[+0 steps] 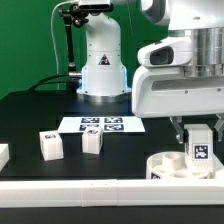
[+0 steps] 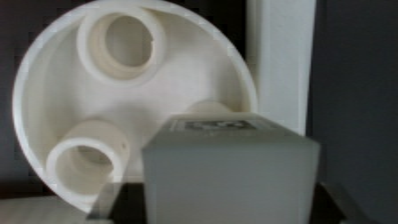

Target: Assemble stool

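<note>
Gripper (image 1: 198,140) clamped on leg (image 1: 199,150), jaws narrow. Leg upright, long axis vertical; seat (image 1: 160,168) at its 6 o'clock.

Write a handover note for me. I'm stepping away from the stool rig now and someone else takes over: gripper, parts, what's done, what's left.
Gripper: shut on the held leg, which is upright at the seat.
Seat: lies flat at the exterior view's right. The wrist view shows two sockets empty, upper socket and lower socket.
First loose leg and second loose leg: on the table in front of the marker board.
Done: one leg is gripped and at the seat. I cannot tell if it is in its socket.
Left: likely fix this leg, then fit the two loose ones.
</note>
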`<state>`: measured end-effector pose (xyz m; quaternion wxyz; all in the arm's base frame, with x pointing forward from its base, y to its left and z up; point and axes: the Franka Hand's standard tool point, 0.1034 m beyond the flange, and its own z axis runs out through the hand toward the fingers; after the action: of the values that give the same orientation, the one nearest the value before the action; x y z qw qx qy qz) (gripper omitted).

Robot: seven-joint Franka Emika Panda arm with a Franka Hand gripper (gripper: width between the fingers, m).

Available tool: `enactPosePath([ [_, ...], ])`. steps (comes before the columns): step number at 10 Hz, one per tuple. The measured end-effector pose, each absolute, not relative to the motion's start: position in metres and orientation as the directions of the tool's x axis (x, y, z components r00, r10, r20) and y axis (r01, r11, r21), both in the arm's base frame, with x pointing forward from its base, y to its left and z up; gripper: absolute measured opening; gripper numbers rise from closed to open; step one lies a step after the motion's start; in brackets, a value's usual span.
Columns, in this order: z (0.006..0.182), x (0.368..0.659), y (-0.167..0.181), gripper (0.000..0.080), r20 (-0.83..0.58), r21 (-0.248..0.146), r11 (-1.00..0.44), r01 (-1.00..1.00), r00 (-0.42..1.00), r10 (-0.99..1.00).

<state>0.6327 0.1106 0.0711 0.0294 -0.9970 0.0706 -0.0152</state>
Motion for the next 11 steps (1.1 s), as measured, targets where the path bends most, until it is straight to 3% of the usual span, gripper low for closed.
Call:
enactPosePath([
  [4, 0.0711, 0.6327, 0.1115, 0.0341, 0.01, -0.071, -0.939, -0.337, 0.941, -0.339],
  [11, 0.0706, 0.6347, 0.1117, 0.0341, -0.082, -0.129, -0.6, -0.79, 0.611, -0.787],
])
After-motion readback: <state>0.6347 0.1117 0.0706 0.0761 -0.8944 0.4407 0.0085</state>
